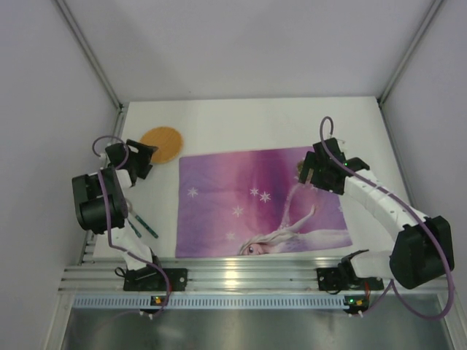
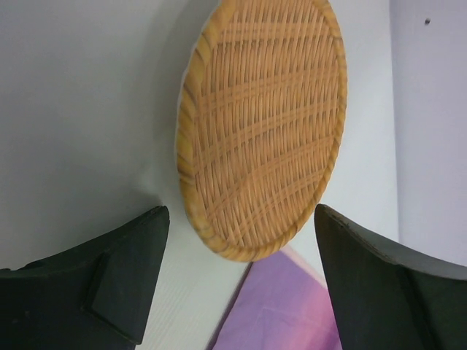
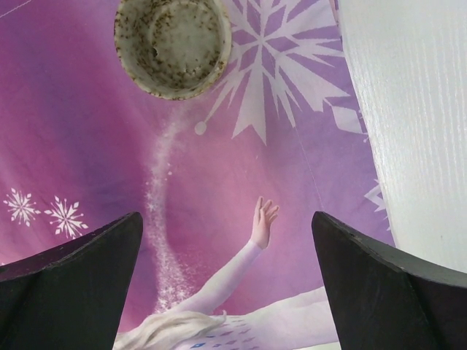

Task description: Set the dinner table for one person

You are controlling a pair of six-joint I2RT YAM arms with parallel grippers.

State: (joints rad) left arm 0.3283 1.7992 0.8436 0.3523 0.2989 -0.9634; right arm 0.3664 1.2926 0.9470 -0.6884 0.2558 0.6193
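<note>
The white dinner table (image 1: 248, 120) carries a purple placemat (image 1: 255, 200) printed with a cartoon girl. A round woven straw plate (image 1: 162, 143) lies on the table just off the mat's far left corner. My left gripper (image 1: 140, 159) hovers at the plate's near edge, open. In the left wrist view the woven plate (image 2: 259, 124) fills the space ahead of the gripper (image 2: 241, 244), touching neither finger. My right gripper (image 1: 312, 169) is open above the mat's far right corner. A speckled cream cup (image 3: 173, 44) stands on the placemat (image 3: 241, 182) ahead of the right gripper (image 3: 226, 244).
Green-handled cutlery (image 1: 144, 225) lies on the table left of the mat, beside the left arm. Grey walls close in the table on three sides. A strip of bare tabletop (image 3: 416, 109) runs right of the mat.
</note>
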